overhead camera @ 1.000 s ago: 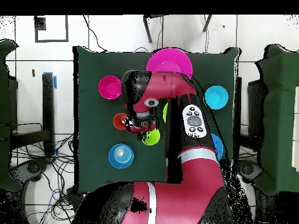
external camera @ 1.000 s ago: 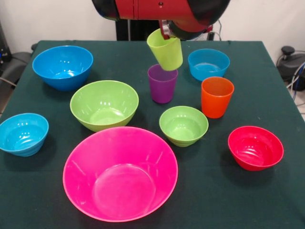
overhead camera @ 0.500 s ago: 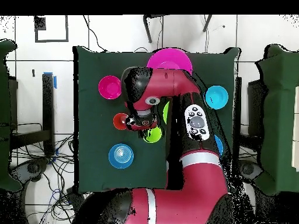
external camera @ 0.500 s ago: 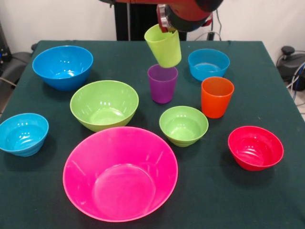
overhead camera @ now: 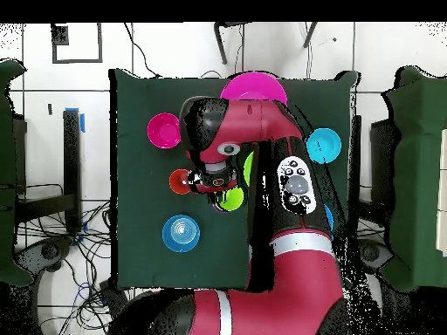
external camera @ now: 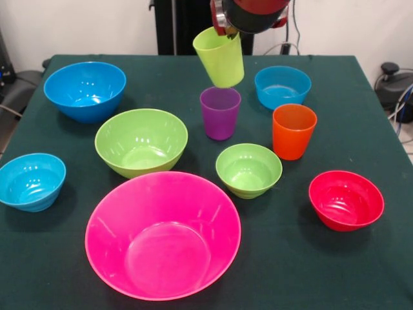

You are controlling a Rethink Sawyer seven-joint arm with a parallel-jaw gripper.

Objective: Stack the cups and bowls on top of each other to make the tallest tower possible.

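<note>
My gripper (external camera: 225, 28) is shut on the rim of the lime green cup (external camera: 219, 58), which hangs tilted in the air just above the purple cup (external camera: 220, 113). To the purple cup's right stands the orange cup (external camera: 293, 131). All the bowls sit apart on the table with nothing nested. They are the huge pink bowl (external camera: 162, 232), large green bowl (external camera: 141, 141), large blue bowl (external camera: 84, 89), small green bowl (external camera: 248, 169), red bowl (external camera: 346, 199) and two light-blue bowls (external camera: 31, 181) (external camera: 282, 86). In the overhead view the arm hides the gripper (overhead camera: 216, 185). The lime green cup (overhead camera: 230, 202) shows beside it.
A dark green cloth covers the table (external camera: 361, 129). In the overhead view the arm (overhead camera: 292, 183) covers the table's middle. Around it show the pink bowl (overhead camera: 253, 87), red bowl (overhead camera: 164, 130), orange cup (overhead camera: 180, 181) and a light-blue bowl (overhead camera: 180, 233).
The arm has risen, lifting the lime green cup higher above the purple cup and slightly left in the front view. Nothing else moved.
</note>
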